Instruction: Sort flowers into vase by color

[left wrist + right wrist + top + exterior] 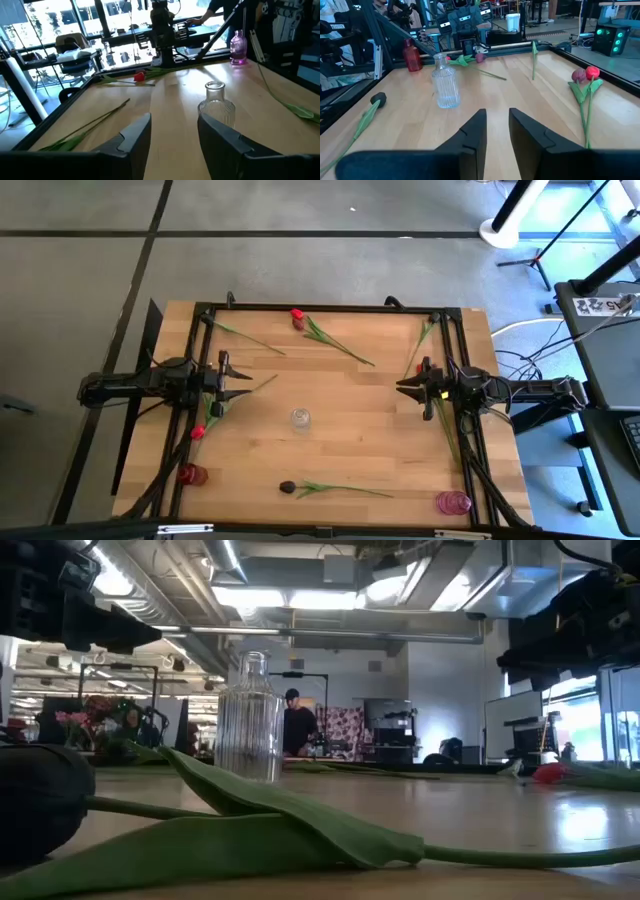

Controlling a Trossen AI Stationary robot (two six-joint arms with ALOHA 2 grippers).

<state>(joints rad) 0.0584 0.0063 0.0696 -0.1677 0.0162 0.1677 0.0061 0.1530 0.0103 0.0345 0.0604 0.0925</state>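
Observation:
Tulips lie flat on the wooden table. A red one (pixel 297 313) and a mauve one (pixel 300 324) lie at the far edge. A dark one (pixel 287 487) lies at the near edge and fills the low view's left (pixel 40 802). A red one (pixel 197 432) lies by the left arm, and another red head (pixel 139 76) lies by the right arm. A clear glass vase (pixel 300 418) stands mid-table. My left gripper (pixel 245 382) (pixel 175 120) is open and empty at the left. My right gripper (pixel 400 386) (pixel 497 114) is open and empty at the right. Both point toward the centre.
A red vase (pixel 192 474) stands at the near left corner and a pink-purple vase (pixel 452 502) at the near right. Loose green stems (pixel 245 335) (pixel 420 345) lie at the far side. A dark frame (pixel 330 307) rims the table. A person (pixel 297 725) shows in the room beyond.

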